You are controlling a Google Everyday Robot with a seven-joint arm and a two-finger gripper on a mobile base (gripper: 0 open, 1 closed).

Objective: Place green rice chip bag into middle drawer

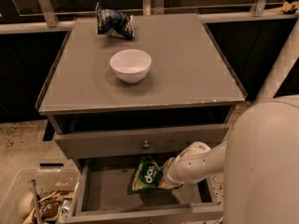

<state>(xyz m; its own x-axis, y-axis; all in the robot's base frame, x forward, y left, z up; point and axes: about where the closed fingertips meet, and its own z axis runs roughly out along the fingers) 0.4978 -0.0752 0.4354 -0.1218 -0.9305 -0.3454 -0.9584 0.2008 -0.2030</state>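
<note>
Camera view: glossy green bag (146, 175), dark logo; tool (163, 179) in drawer (106, 191).

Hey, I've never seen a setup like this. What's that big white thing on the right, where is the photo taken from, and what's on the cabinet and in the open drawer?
This is a single photo looking down on a grey cabinet; where the camera is mounted isn't known. The big white shape on the right is the robot's body. The white arm reaching out from it ends in a two-finger gripper, which is inside the open middle drawer. The gripper is opening to let go of the green rice chip bag, which rests in the drawer. On the cabinet top are a white bowl and, at the back, a dark blue and white snack bag. Above the open drawer is a drawer front with a small knob. A plastic bin sits on the floor, lower left.
</note>
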